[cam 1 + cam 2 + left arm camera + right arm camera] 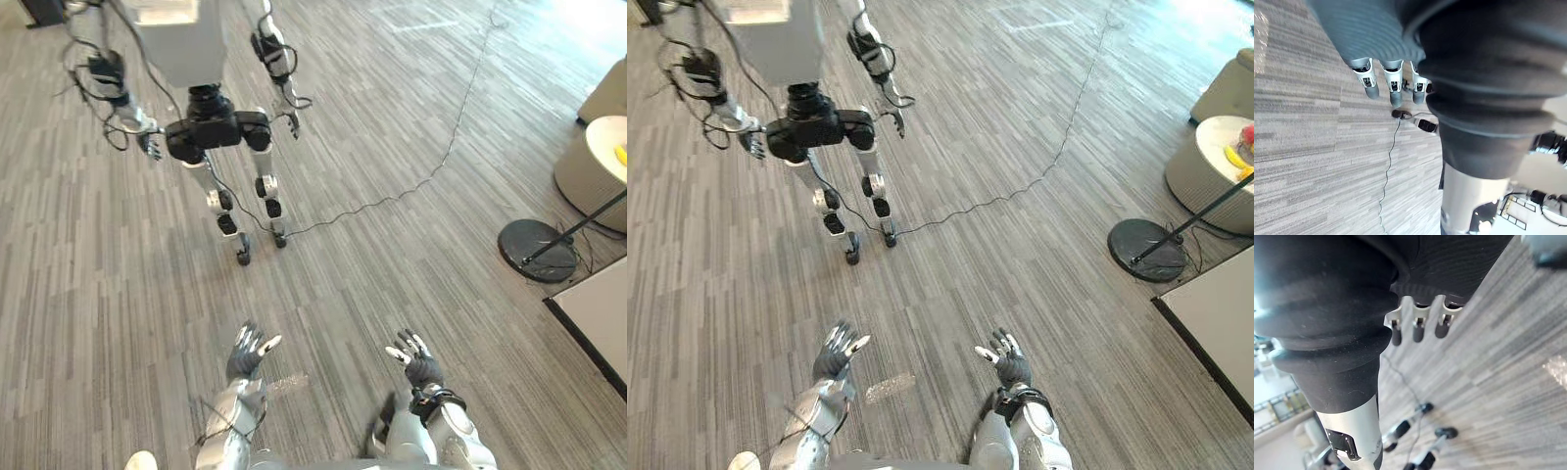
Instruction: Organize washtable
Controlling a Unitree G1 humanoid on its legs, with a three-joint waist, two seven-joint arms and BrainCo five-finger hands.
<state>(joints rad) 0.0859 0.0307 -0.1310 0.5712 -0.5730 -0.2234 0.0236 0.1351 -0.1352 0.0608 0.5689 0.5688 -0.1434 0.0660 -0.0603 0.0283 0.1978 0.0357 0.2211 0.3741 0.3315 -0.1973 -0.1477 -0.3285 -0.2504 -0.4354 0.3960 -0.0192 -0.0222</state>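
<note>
My left hand (250, 351) is raised over the grey plank floor at the lower middle, fingers spread and straight, holding nothing. My right hand (415, 358) hovers beside it to the right, also open and empty. Each wrist view looks past straight fingers (1393, 88) (1418, 328) at the floor and the other robot's feet. A corner of a white table top (600, 315) with a dark edge reaches in at the right edge, well away from both hands.
Another humanoid robot (211, 127) is ahead at the upper left, its feet near the floor. A black round stand base (536, 251) with a slanting pole sits at the right. A round beige table (598, 166) carrying something yellow stands beyond it.
</note>
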